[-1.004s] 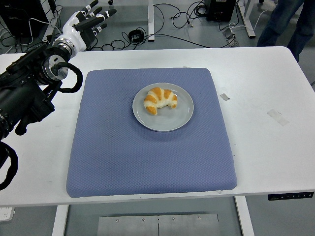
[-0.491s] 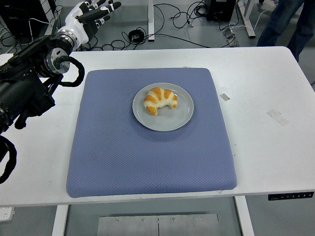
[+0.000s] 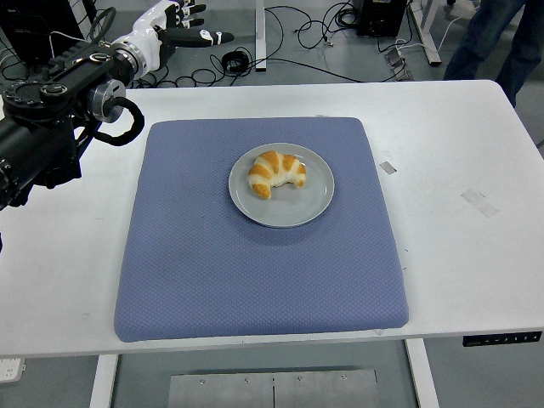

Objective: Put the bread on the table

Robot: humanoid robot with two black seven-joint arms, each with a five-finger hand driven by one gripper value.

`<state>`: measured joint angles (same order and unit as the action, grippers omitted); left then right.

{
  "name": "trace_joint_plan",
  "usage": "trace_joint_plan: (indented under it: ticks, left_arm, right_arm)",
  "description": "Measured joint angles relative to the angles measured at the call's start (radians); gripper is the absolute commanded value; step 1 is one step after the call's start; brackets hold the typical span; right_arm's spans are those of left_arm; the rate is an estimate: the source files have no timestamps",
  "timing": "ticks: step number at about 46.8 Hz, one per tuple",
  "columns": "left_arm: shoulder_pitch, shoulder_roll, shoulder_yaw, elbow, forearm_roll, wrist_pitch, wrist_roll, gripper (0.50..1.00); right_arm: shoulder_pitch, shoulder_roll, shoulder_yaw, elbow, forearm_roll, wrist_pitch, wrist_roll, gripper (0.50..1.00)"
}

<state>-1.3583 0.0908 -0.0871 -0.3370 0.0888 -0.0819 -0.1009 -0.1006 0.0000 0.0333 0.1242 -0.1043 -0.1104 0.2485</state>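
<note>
so our left hand is up beyond the far left corner of the surface, with its fingers spread loosely, pointing to the right and holding nothing. our right hand does not show at all.

the bread, a crescent-shaped roll with pale and golden bands, lies well apart from our fingers, nearer to us and off to their right. it sits on a round grey plate, a little toward the plate's far left side, and the plate rests near the middle of a blue mat that covers part of the surface. we judge the mat is there to give a soft, non-slip bed, and the plate to present the bread at a known spot.

nothing touches the bread yet, so we take the task as hardly begun. our hand being open and raised suits a reach: we would have to bring it down and toward us over the plate, close the fingers gently around the roll, which looks soft enough to dent, and carry it to bare white surface beside the mat.

at the far right a person's legs stand beyond the surface, well away from our fingers.
</note>
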Motion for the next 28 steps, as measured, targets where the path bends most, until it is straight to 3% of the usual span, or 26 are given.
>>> trace_joint_plan:
  ticks: [12, 28]
  left_arm:
    - [-0.074, 0.109, 0.059, -0.254, 0.266, 0.026, 0.088, 0.971]
    - [-0.101, 0.125, 0.094, -0.368, 0.576, 0.042, 0.221, 0.972]
  right_arm:
    - [-0.001, 0.0, 0.0, 0.0, 0.0, 0.0, 0.0, 1.0]
    - [-0.001, 0.0, 0.0, 0.0, 0.0, 0.0, 0.0, 1.0]
